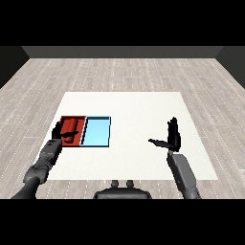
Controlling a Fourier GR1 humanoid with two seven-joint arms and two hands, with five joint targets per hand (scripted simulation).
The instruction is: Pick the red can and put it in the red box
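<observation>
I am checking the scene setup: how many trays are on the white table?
2. The red tray lies at the table's left with the left hand over it and the red can inside; the light blue tray touches its right side.

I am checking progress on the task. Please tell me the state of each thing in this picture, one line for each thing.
Red can: lying on its side inside the red tray.
Red tray: holds the can.
Light blue tray: beside the red tray, nothing in it.
Left robot hand: over the red tray, at the can; grip unclear.
Right robot hand: open, fingers straight, holding nothing.
</observation>
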